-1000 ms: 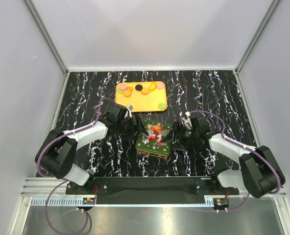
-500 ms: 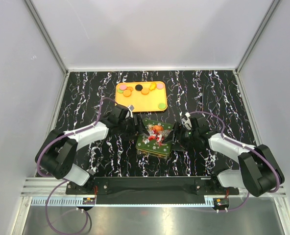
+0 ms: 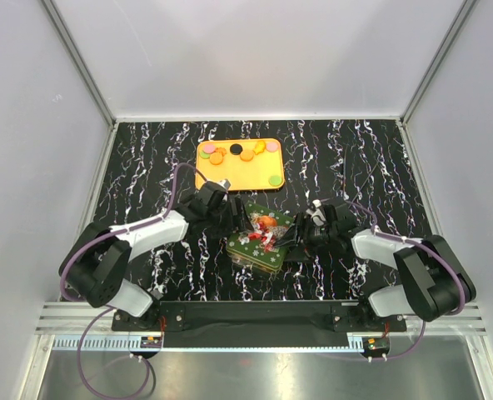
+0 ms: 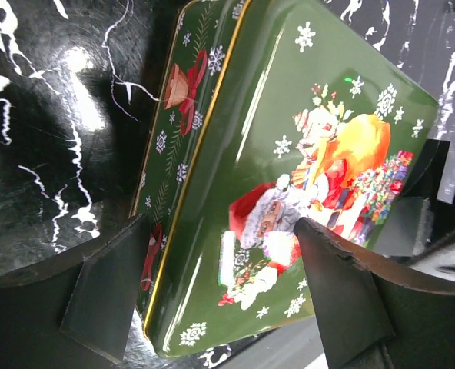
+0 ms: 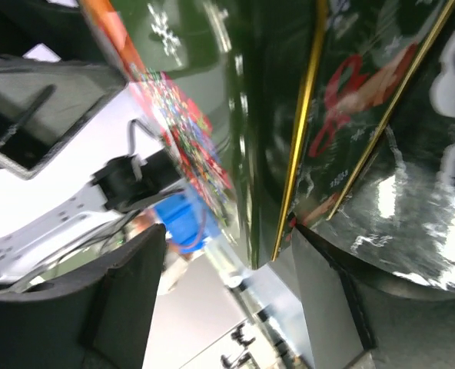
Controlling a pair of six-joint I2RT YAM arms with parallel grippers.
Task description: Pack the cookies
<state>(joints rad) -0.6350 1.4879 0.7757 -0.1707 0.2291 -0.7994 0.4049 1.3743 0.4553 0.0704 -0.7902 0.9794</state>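
the cookies (image 3: pixel 240 153), mostly orange with a few pink, green and one black, lie on an orange tray (image 3: pixel 238 177) at upper centre of the top view, on the black white-veined tabletop (image 3: pixel 138 167). below the tray, at the middle of the frame, sits a closed green christmas tin (image 3: pixel 261 238) with a santa picture on its lid and gold edging. it lies skewed to the table edges.

the left gripper (image 3: pixel 234 218) is at the tin's upper-left corner. in the left wrist view its jaws stand wide apart. one finger (image 4: pixel 104 300) is at lower left beside the tin's side wall. the other (image 4: pixel 339 300) is at lower right, in front of the lid's santa print. the tin's corner lies between them.

the right gripper (image 3: pixel 295 237) is at the tin's right edge. in the right wrist view its jaws are apart too. the tin's gold-rimmed edge runs down between them, close to the finger on the right of the frame and clear of the one on the left. neither gripper holds a cookie.
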